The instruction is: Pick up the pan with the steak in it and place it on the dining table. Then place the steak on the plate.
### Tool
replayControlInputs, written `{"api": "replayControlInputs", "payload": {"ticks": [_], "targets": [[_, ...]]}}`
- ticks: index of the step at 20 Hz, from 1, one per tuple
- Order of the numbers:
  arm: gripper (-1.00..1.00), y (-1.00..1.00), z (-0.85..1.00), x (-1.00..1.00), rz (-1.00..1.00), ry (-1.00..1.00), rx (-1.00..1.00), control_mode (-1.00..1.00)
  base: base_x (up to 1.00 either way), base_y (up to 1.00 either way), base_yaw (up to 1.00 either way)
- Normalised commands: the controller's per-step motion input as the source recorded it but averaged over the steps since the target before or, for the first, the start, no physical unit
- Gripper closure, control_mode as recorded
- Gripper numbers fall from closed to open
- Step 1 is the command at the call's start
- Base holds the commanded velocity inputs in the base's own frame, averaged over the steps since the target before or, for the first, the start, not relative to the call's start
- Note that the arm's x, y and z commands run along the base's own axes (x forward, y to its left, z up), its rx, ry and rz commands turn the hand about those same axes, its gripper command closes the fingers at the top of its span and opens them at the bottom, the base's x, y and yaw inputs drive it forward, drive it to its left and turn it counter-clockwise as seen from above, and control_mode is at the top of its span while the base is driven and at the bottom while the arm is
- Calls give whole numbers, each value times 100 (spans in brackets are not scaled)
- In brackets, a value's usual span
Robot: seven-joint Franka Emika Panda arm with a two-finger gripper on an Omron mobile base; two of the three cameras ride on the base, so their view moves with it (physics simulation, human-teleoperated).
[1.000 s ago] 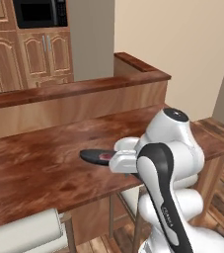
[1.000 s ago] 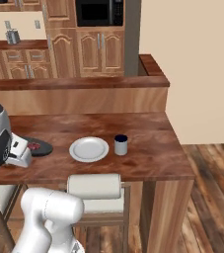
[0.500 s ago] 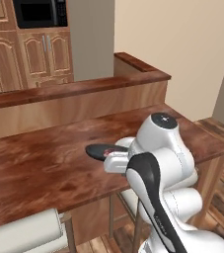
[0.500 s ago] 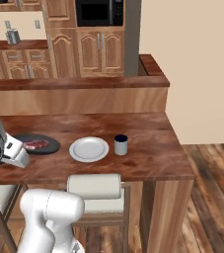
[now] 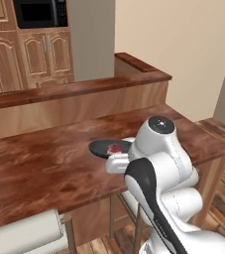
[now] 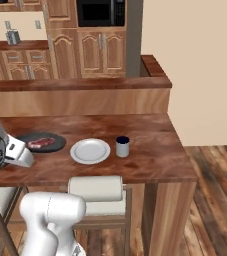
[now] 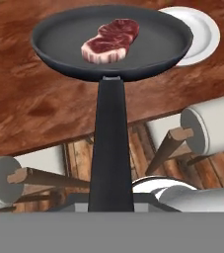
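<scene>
The dark round pan (image 7: pixel 153 39) hangs low over the front part of the reddish-brown dining table (image 6: pixel 150 155); I cannot tell whether it touches the wood. In it lies the red steak (image 7: pixel 111 42), near the centre. My gripper (image 6: pixel 16 153) is shut on the end of the long black handle (image 7: pixel 111 148), which reaches back past the table's front edge. The white plate (image 6: pixel 90 151) lies on the table just right of the pan (image 6: pixel 55 142), with a narrow gap between them. From the left base view the pan (image 5: pixel 104 148) and steak (image 5: pixel 115 148) show beside my hand (image 5: pixel 119 162).
A small light grey cup (image 6: pixel 122 146) stands right of the plate. White-cushioned stools (image 6: pixel 95 187) (image 5: pixel 29 235) sit under the table's front edge. A raised wooden ledge (image 6: pixel 85 85) runs along the far side, with kitchen cabinets behind it.
The pan with the steak has shifted a little farther over the table and toward the plate, mostly in the first half second. My grip on the handle has stayed the same.
</scene>
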Motion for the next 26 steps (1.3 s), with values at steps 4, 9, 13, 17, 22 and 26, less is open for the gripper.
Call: {"api": "replayControlInputs", "payload": {"ticks": [4, 9, 13, 17, 22, 26], "targets": [[100, -20, -70, -2, 9, -12, 1, -100, 0, 0, 0], [100, 0, -65, 0, 9, -11, 12, -100, 0, 0, 0], [100, 10, -59, 0, 11, -21, 13, -100, 0, 0, 0], [100, 14, -65, 0, 12, -27, 6, -100, 0, 0, 0], [100, 11, -74, 6, 11, -17, 4, -100, 0, 0, 0], [100, -2, -61, 3, 6, -19, 0, -100, 0, 0, 0]]}}
